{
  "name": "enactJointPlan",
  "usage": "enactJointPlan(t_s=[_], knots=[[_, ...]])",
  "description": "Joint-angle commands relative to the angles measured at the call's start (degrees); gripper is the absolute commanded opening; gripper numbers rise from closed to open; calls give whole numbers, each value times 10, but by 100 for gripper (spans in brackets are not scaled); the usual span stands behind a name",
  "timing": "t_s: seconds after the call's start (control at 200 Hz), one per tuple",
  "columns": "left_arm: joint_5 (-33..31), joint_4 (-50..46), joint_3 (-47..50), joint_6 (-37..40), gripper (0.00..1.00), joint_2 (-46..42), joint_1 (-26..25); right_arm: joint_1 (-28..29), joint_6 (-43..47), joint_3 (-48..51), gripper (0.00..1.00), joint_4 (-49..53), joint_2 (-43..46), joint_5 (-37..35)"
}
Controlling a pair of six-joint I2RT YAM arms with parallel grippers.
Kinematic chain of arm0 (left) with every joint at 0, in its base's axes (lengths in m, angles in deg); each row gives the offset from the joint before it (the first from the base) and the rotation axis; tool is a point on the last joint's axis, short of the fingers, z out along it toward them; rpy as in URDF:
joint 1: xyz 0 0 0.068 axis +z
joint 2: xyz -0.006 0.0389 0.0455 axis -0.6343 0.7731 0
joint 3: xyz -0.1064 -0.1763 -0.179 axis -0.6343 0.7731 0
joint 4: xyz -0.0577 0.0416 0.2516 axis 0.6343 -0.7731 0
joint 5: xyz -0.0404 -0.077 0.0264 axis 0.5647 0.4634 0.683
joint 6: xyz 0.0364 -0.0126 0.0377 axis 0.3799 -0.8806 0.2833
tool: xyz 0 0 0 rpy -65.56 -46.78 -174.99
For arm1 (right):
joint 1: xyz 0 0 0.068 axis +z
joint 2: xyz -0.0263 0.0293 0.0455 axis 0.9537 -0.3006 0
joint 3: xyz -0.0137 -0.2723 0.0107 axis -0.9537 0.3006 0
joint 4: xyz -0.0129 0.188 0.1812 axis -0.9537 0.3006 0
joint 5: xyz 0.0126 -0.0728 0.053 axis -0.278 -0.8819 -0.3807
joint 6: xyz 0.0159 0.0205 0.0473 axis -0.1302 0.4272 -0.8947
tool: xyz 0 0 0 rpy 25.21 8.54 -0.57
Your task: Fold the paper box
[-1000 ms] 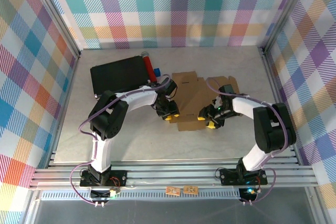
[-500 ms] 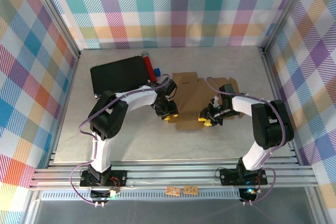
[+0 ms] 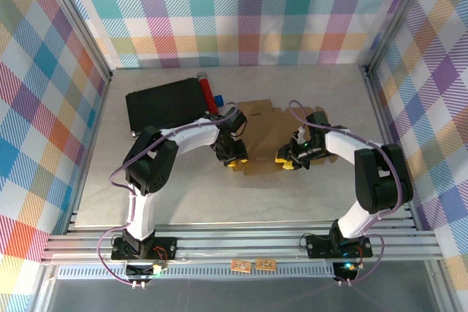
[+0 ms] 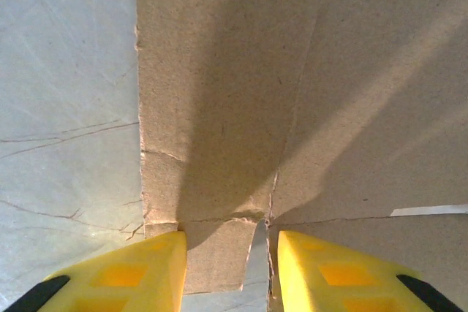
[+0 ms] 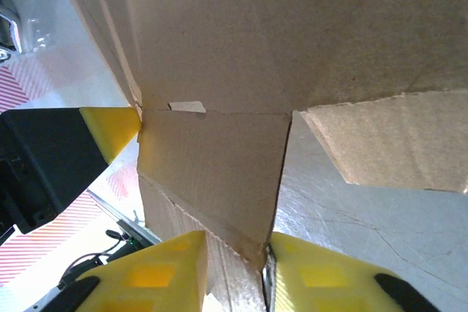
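The paper box (image 3: 265, 133) lies mostly flat near the middle of the table (image 3: 278, 202), between the two arms. The right gripper (image 5: 238, 272) has its jaws closing on the edge of a side flap, which stands lifted off the surface. The left gripper (image 4: 230, 272) sits at the opposite near edge with its jaws apart, straddling a small tab without squeezing it. To fold well, the right arm should probably swing the flap up along its crease rather than drag it sideways, while the left presses the panel down so the sheet neither slides nor lifts. The grip will be close to the flap's corner, so it could slip or tear. A black case (image 3: 162, 106) with a red cylinder (image 3: 208, 90) sits just beyond the left arm, near the box's far-left corner, and may crowd the flaps on that side.
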Motion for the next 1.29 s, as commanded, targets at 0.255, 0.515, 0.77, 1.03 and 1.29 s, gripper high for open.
enactJointPlan(t_s=[0.255,0.515,0.77,1.03,1.29], knots=[[-7,-34,-7,14,37,0,-4,3,-28,-11,17,-28,-27,24],[-36,-40,-16,-6,56,-67,3,-7,-57,-19,0,15,-3,-2],[46,89,55,-64,67,-129,73,-49,-111,-58,0,64,28,33],[102,251,88,-113,71,-111,93,-69,-161,-106,0,107,39,70],[120,413,133,-198,74,-63,92,-87,-194,-112,0,107,47,100]])
